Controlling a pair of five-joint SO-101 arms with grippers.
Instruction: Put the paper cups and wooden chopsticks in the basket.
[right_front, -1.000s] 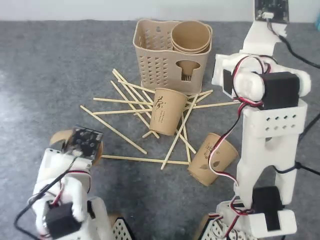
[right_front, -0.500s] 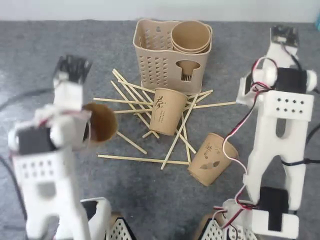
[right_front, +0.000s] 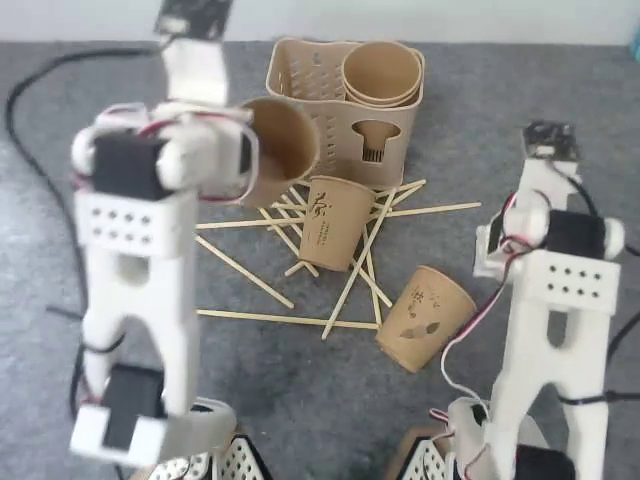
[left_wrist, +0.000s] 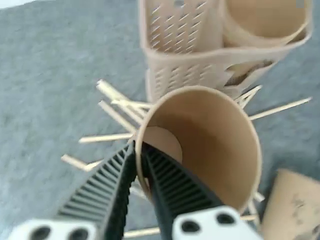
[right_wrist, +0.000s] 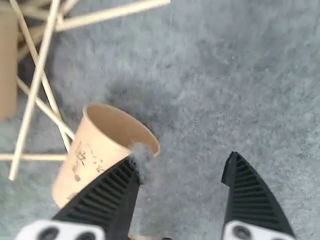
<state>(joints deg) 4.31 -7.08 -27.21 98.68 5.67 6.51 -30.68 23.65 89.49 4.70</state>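
Grey cloth covers the surface (right_front: 330, 400) — fuzzy, matt, felt-like. The paper cup (left_wrist: 200, 145) is matt brown, smooth inside; the chopsticks (right_front: 262, 318) are pale bare wood; the basket (right_front: 345, 140) is smooth beige plastic. The left hand (left_wrist: 136, 150) and right hand (right_wrist: 182, 160) are ribbed black plastic.

Place: we read this as a robotics test bench.
Surface: grey felt mat (right_front: 500, 130) over the table.
Rig: 2 white arms, left arm (right_front: 135, 260) and right arm (right_front: 560, 330), with exposed black servos (right_front: 120, 165).
Far edge: plain pale wall (right_front: 90, 18).
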